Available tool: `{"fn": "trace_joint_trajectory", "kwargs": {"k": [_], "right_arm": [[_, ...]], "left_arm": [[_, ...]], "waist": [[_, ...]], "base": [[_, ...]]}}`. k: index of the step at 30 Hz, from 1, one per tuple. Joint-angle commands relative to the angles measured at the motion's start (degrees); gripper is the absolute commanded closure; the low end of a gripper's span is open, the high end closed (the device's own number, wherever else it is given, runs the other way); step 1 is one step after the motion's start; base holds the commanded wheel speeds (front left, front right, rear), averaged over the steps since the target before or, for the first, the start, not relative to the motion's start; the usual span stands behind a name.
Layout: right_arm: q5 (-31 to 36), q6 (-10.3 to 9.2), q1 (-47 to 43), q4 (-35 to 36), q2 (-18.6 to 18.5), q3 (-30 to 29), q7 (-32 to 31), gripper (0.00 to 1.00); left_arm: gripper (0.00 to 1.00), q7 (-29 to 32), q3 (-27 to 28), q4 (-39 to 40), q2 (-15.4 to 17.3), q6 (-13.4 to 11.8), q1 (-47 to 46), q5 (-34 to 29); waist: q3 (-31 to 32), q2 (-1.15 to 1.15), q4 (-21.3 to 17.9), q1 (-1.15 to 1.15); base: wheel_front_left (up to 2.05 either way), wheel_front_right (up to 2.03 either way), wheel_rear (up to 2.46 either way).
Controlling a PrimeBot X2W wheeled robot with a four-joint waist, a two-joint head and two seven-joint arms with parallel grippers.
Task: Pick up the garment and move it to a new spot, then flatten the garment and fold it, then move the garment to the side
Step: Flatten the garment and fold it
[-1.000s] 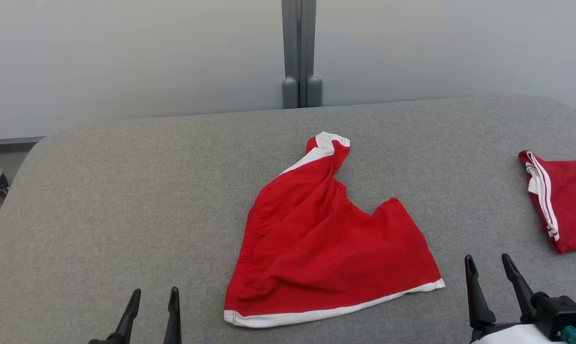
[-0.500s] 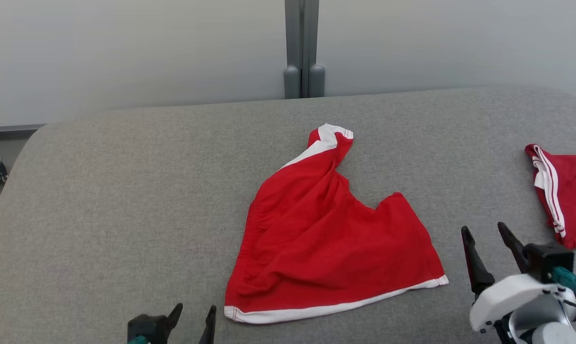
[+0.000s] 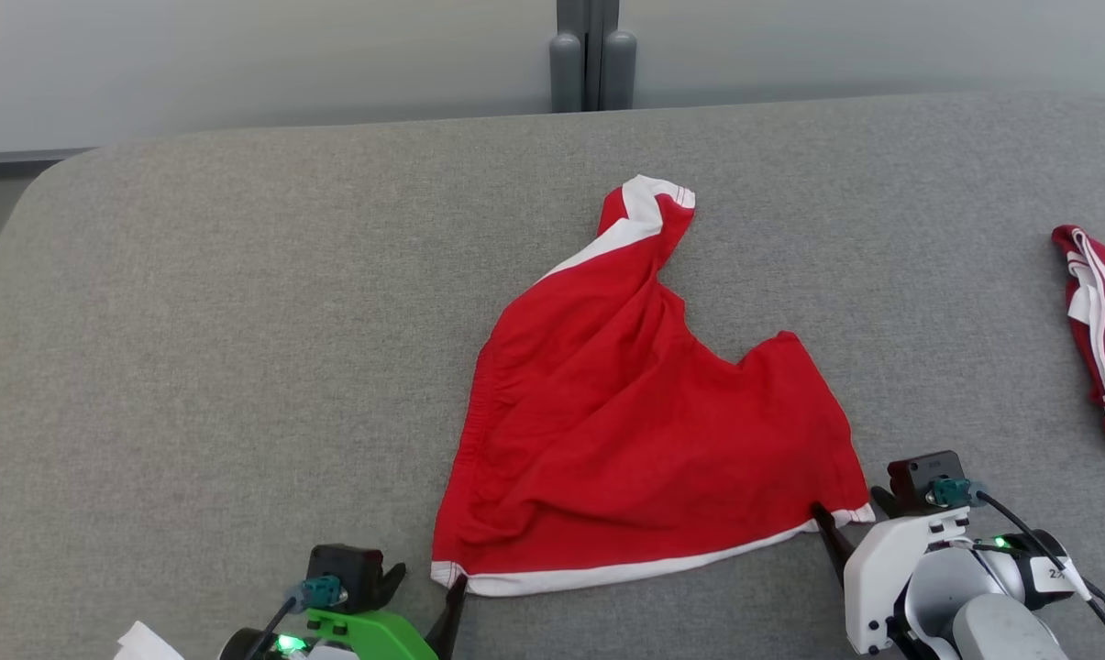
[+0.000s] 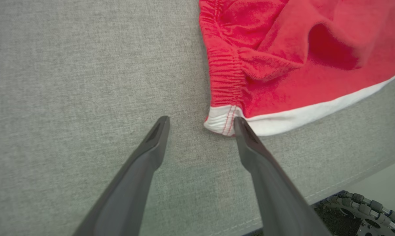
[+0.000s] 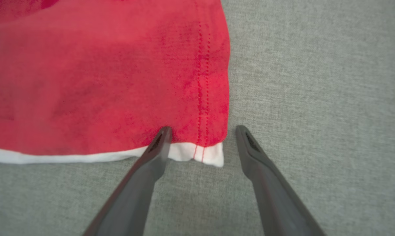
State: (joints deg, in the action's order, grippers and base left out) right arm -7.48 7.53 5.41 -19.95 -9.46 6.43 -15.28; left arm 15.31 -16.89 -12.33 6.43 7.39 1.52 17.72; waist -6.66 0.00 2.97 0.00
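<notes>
The garment is a pair of red shorts with white trim, lying crumpled in the middle of the grey padded table. My left gripper is open at the garment's near left hem corner. In the left wrist view that white corner of the garment lies just inside the right fingertip of the left gripper. My right gripper is open at the near right hem corner. In the right wrist view the right gripper straddles that corner of the garment, its left fingertip on the cloth.
A second red garment with white stripes lies folded at the table's right edge. A grey post stands behind the far edge. The table's front edge runs close behind my left gripper.
The head camera has tipped downward, shifting the whole picture. Both grippers have moved down to the garment's two near hem corners and stayed open.
</notes>
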Motion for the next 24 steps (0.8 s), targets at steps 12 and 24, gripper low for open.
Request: {"fn": "trace_joint_trajectory", "kwargs": {"k": [12, 24], "right_arm": [[-1.66, -0.06, 1.95, -3.66, -0.24, 2.39, 1.81, 0.00], [-6.97, -0.06, 1.22, -4.49, 1.47, 2.36, 3.01, 1.00]], "left_arm": [[0.00, -0.10, -2.92, 1.07, 1.79, -0.02, -1.56, 2.19], [1.00, -2.33, -6.25, -1.19, 3.17, 0.07, -2.34, 4.82]], "waist": [[-1.30, 0.00, -0.56, 0.00], [0.27, 0.00, -2.19, 0.00]], "base": [[0.00, 0.00, 0.00], [0.00, 0.00, 0.00]]}}
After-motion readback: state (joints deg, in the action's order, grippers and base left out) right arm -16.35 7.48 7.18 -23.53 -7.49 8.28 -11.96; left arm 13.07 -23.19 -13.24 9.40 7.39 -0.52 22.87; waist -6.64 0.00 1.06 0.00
